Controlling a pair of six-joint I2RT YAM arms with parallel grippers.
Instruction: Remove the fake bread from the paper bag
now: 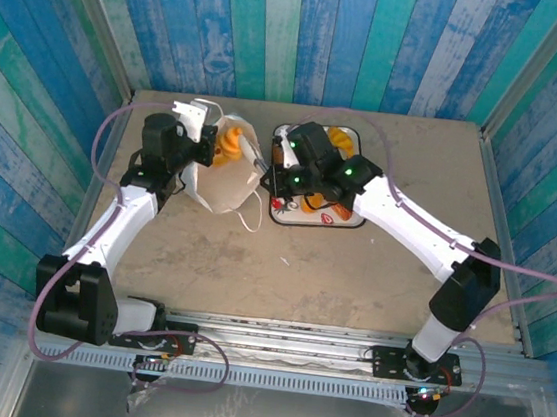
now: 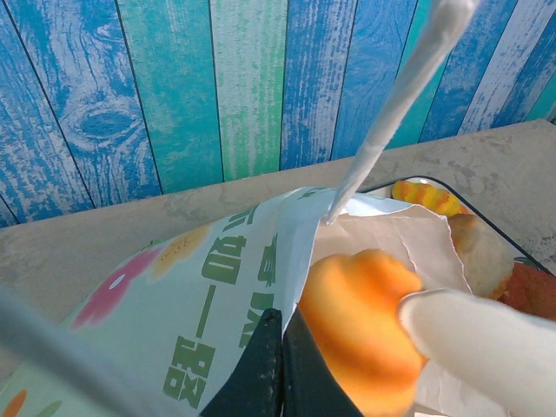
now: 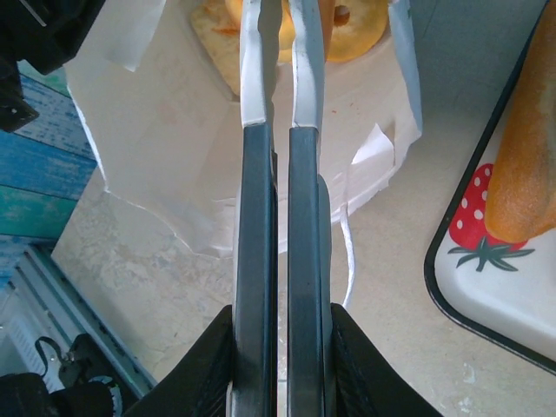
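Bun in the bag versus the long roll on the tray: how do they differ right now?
The bun sits inside the paper bag; the roll lies on the strawberry tray. The bun is rounded, the roll long and narrow. The tongs reach for the bun, not the roll. Both are toy bread.

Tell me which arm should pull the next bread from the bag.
Right. The right claw grips the tongs, whose tips are at the fake bread in the paper bag. The left claw is shut on the bag's rim, holding it open.

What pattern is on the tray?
White tray, red strawberry print, dark rim; clearest in the right wrist view.
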